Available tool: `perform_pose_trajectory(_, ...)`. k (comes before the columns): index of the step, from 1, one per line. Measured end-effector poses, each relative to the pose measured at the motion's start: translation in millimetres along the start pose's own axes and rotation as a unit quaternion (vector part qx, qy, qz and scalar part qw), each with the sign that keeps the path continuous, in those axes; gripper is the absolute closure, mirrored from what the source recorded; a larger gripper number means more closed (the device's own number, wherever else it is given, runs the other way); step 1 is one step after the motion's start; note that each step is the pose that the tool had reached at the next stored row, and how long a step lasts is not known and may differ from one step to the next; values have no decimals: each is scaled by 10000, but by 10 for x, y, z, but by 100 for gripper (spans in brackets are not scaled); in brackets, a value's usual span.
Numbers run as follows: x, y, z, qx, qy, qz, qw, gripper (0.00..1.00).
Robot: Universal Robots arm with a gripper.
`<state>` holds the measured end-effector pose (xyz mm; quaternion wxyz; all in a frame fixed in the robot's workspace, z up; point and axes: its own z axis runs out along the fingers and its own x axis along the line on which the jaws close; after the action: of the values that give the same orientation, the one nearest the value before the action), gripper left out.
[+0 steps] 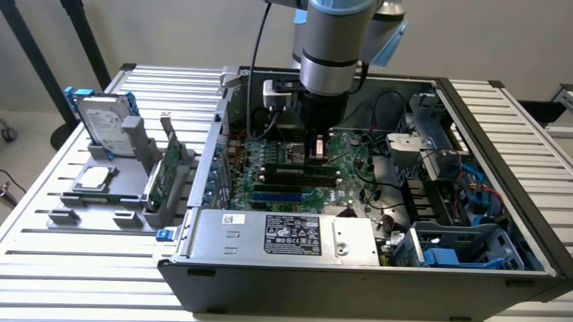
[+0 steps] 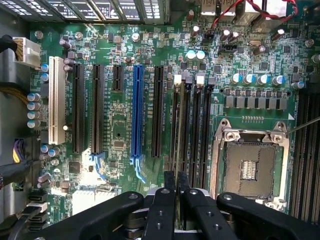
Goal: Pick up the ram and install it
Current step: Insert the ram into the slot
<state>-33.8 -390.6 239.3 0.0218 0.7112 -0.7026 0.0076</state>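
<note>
Ram (image 2: 176, 161) looks like it is in the claw (image 2: 176, 176), on its thin edge, low inside the open pc case (image 1: 358, 282). I say "looks like" bc from the wrist view it is just a thin dark strip. It comes out from btw the two black fingers (image 2: 169, 186) and runs along a black slot. I can't see its chips or its white label, so I can't be fully sure.

The claw is pinched nearly closed, w/ only a thin gap btw the fingers. That fits a grip on a thin board.

Where: the long blue slot (image 2: 137, 110) on the green board (image 2: 120, 50) is the easy mark. The row of black ram slots (image 2: 197, 130) lies near the blue slot, w/ one black slot btw them. The claw hangs right over the ram slot closest to the blue slot. In the exterior view the claw (image 1: 315, 153) is deep in the case, just above the same slots (image 1: 300, 176).

Step, my guess: the pick-up part is done. The job is at the put-it-in part, w/ the ram over its slot but not pushed home. I can't tell if it touches the slot.

What this step needs, I think: the ram must sit straight along the slot, not tilted. The white clips (image 2: 177, 79) at the slot end must be open. The push must be even, or an edge may catch.
</note>
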Motion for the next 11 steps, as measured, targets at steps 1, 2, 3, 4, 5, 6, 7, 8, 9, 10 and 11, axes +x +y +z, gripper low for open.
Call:
perform_pose_trajectory(1, 0, 0, 4, 0, 2, 0, 10000, 87)
perform_pose_trajectory(2, 0, 0, 9, 0, 3, -1, 10000, 87)
perform_pose_trajectory(3, -1, -1, 14, 0, 4, -3, 10000, 87)
perform_pose_trajectory(4, -1, -1, 20, 0, 4, -5, 10000, 87)
perform_pose_trajectory(5, -2, -1, 26, 0, 4, -9, 10000, 87)
perform_pose_trajectory(6, -3, -2, 30, 0, 4, -12, 10000, 87)
perform_pose_trajectory(7, -3, -2, 34, 0, 4, -16, 10000, 87)
perform_pose_trajectory(8, -4, -3, 36, 1, 5, -20, 10000, 87)
perform_pose_trajectory(9, -4, -4, 38, 1, 6, -23, 10000, 87)
perform_pose_trajectory(10, -4, -5, 42, 1, 5, -27, 10000, 87)
perform_pose_trajectory(11, -5, -5, 47, 2, 4, -29, 10000, 87)
